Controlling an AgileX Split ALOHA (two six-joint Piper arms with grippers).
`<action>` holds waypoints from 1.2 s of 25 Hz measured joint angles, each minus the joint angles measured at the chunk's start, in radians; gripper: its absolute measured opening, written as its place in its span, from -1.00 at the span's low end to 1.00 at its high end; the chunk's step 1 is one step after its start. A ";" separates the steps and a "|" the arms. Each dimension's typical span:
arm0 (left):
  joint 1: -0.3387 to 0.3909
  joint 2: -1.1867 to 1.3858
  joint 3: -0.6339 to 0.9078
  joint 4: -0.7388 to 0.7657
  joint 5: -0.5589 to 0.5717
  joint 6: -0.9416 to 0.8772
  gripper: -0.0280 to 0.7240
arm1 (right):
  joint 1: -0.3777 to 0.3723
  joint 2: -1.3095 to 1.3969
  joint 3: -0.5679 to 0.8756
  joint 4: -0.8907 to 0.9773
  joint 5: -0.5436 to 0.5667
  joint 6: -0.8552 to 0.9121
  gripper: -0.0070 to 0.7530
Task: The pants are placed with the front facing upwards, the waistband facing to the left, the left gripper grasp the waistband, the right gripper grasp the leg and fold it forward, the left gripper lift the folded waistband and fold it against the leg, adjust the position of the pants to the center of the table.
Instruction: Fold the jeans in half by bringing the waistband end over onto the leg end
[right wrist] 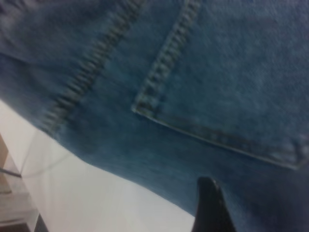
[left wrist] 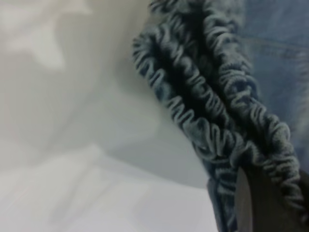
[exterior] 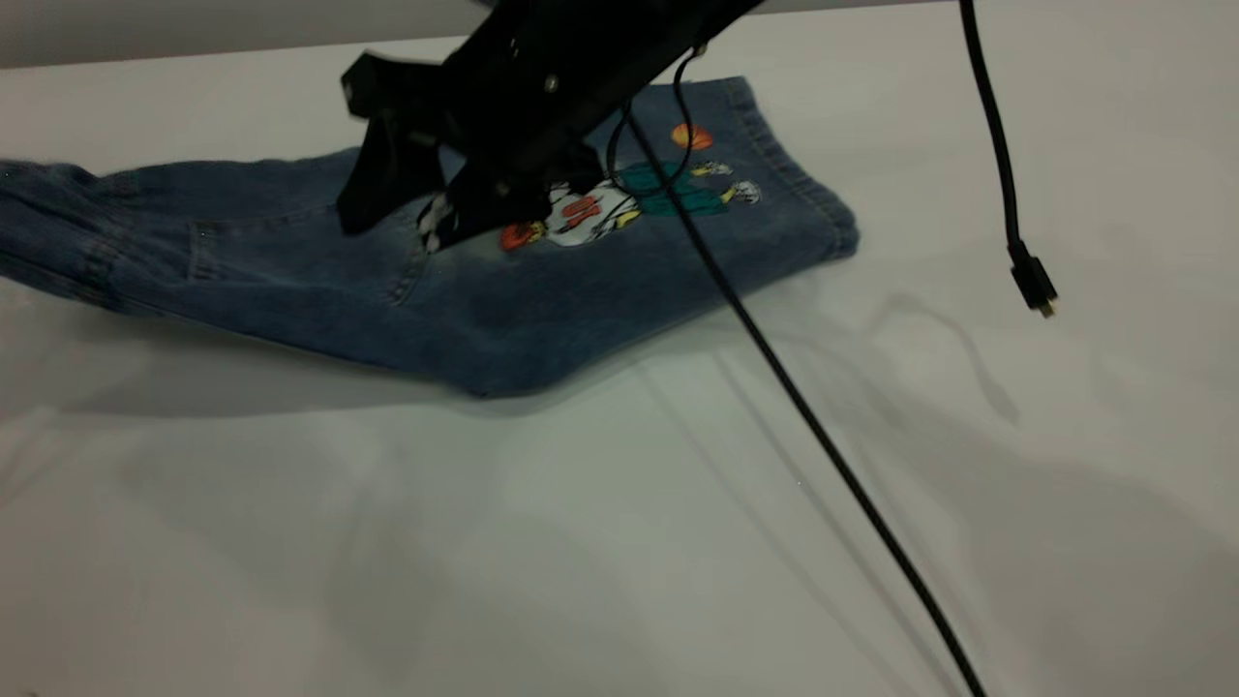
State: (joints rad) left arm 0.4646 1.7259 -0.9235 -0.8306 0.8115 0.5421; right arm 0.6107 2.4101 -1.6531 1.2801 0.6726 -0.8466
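The near half of the large plain white table (exterior: 600,542) carries nothing but a slack black cable (exterior: 803,407) running from 5 o'clock up toward 12. Beyond it, in the upper left of the exterior view, lie the short blue denim pants (exterior: 542,310), folded lengthwise, long axis running 9 to 3 o'clock: the stitched leg hem points to 3, the embroidered basketball player (exterior: 619,203) faces up, and the narrow end runs off frame at 9. The gathered, ruched denim waistband (left wrist: 217,111) fills the left wrist view, bunched into folds above the tabletop; a dark wedge of the matte black left gripper (left wrist: 260,203) sits against it, clamped on the fabric. The bulky black right gripper (exterior: 426,208) hangs over mid-garment, toward 11 o'clock; its wrist view shows pocket stitching close below one finger, its jaws partly open. Judgement: the waistband lies at 9 o'clock of the leg and must travel toward 3; the left arm is nearer.
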 joint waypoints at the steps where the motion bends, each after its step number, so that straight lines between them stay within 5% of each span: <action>1: -0.001 -0.032 0.013 -0.004 0.005 0.000 -0.65 | 0.007 0.008 0.000 0.000 0.000 0.000 -0.01; 18: -0.160 -0.367 0.028 0.001 0.103 -0.032 -0.66 | 0.139 0.055 0.000 0.000 0.043 -0.025 -0.01; 30: -0.160 -0.366 0.028 0.073 0.126 -0.070 -0.67 | -0.010 0.014 -0.001 -0.187 0.064 0.018 -0.01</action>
State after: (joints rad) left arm 0.3043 1.3598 -0.8960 -0.7573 0.9377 0.4717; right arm 0.6003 2.4245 -1.6540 1.0931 0.7369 -0.8281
